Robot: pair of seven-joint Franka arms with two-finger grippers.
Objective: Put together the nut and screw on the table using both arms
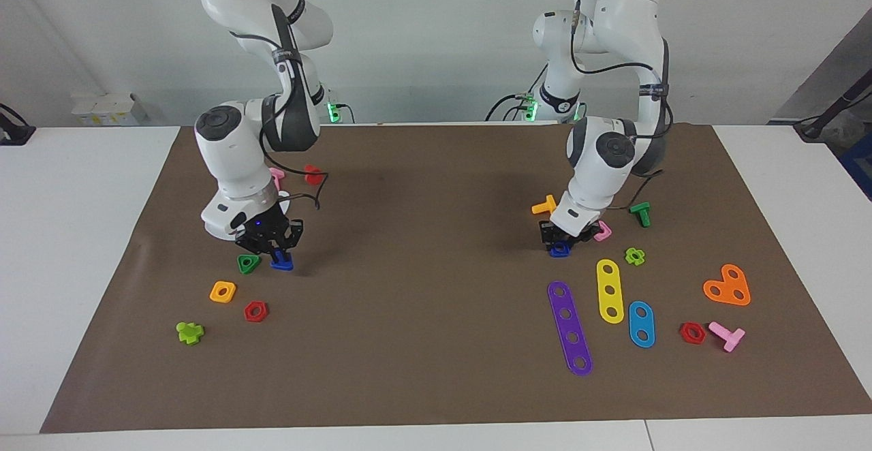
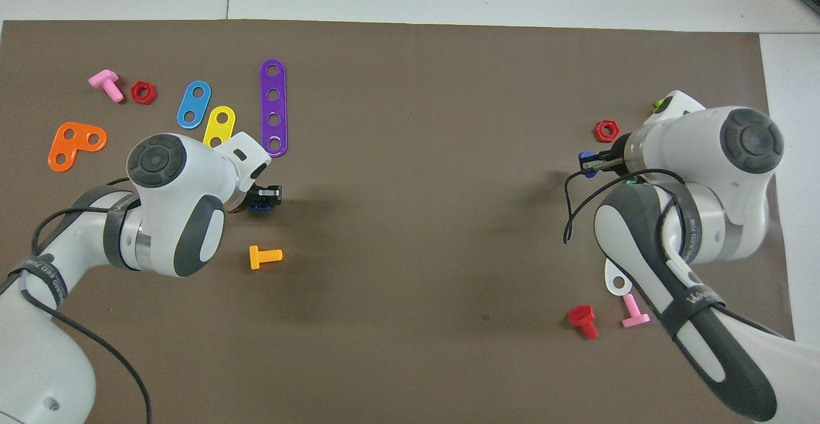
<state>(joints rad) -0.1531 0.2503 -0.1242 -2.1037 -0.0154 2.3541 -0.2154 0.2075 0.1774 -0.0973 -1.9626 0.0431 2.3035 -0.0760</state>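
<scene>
The dark blue nut (image 1: 560, 251) is on the brown mat (image 1: 422, 185) toward the left arm's end. My left gripper (image 1: 560, 241) is down on it, shut on it; in the overhead view (image 2: 268, 195) only a sliver of the nut (image 2: 258, 207) shows. The dark blue screw (image 1: 281, 263) is toward the right arm's end, beside a green triangular nut (image 1: 248, 263). My right gripper (image 1: 278, 253) is shut on the screw well above the mat. The screw's head sticks out of the fingers in the overhead view (image 2: 585, 157).
By the right gripper lie an orange-yellow square nut (image 1: 223, 291), a red hex nut (image 1: 255, 311) and a lime piece (image 1: 189, 332). By the left gripper lie a pink nut (image 1: 603, 232), an orange bolt (image 1: 545, 206), a green bolt (image 1: 640, 214) and purple (image 1: 569, 327), yellow (image 1: 610, 290) and blue (image 1: 641, 323) strips.
</scene>
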